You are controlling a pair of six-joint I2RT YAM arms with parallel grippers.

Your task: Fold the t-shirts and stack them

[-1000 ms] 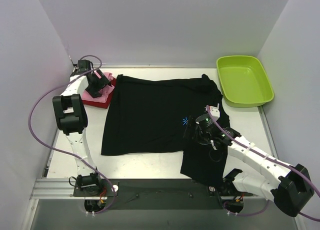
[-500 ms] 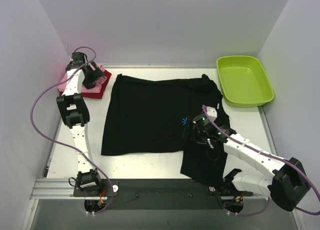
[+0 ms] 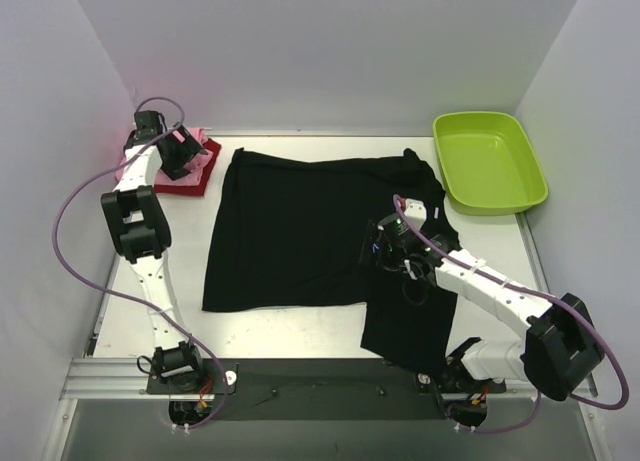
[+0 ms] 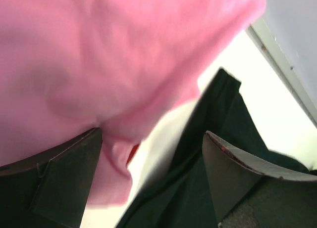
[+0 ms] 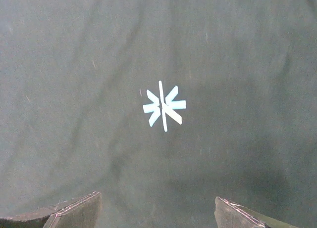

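Shirts, three. Black shirt (image 3: 290, 231): spread flat across the middle of the worktop (image 3: 290, 326), with one part reaching the near edge right of centre; blue starburst (image 5: 163, 107) on the chest. Red shirt (image 3: 195, 184): lying flat in the far-left corner. Pink shirt (image 4: 99, 65): bunched on top of the red one, in the same corner. Left gripper (image 3: 183, 153): jaws spread wide, pink cloth lying against one finger (image 4: 64, 178). Right gripper (image 5: 158, 203): jaws spread wide, directly over the starburst; contact with the cloth cannot be told. Tub (image 3: 488, 161): lime green, far-right corner.
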